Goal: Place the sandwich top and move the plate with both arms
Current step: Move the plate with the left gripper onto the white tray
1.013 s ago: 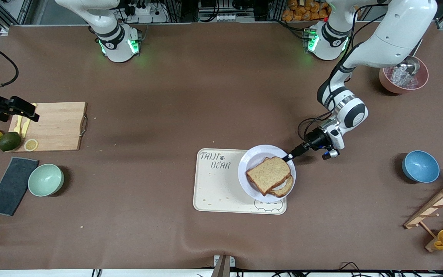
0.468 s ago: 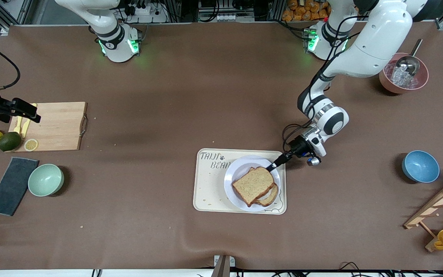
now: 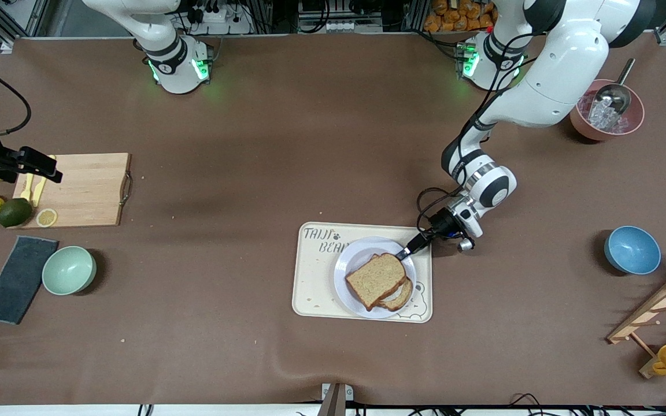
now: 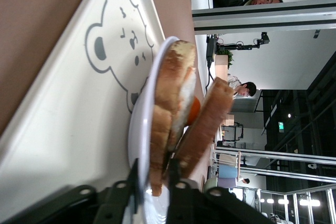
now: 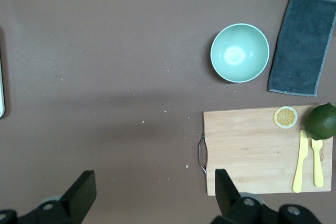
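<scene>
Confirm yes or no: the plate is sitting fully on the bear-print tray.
Yes, in the front view the plate lies wholly within the tray, with the left gripper at its rim.

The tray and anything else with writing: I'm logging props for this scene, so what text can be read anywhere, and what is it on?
"TAIJI BEAR", with a paw print after the first word, on the cream tray; the plate covers the last letter, and the first word's ending is unclear.
A round mark on each arm base is too small to read.
Nothing else carries readable text.
</scene>
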### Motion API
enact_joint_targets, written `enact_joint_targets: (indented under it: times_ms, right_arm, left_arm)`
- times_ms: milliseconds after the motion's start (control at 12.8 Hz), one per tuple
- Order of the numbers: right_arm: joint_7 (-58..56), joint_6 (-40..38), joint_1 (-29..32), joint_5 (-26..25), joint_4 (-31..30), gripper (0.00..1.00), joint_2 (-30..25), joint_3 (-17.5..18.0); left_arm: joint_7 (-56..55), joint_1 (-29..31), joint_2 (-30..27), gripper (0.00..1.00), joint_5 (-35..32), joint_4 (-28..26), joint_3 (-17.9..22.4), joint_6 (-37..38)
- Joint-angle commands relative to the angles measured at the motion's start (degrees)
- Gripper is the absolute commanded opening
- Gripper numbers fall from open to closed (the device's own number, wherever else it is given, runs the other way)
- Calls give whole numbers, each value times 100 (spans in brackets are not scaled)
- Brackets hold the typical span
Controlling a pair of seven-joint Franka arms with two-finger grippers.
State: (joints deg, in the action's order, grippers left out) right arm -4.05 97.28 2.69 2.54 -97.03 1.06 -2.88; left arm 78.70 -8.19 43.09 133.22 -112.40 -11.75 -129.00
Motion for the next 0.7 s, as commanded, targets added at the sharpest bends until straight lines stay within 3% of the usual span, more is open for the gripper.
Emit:
enact_joint_targets:
  times_ms: [0, 623]
  right_arm:
    - [71, -51, 144, -25, 62, 100, 17, 121]
    - [27, -68, 162, -25, 62, 100, 17, 121]
  left_arm:
    - [224, 36, -11, 100, 213, 34, -11, -89]
    - [-30, 72, -626, 100, 319, -264, -231, -696]
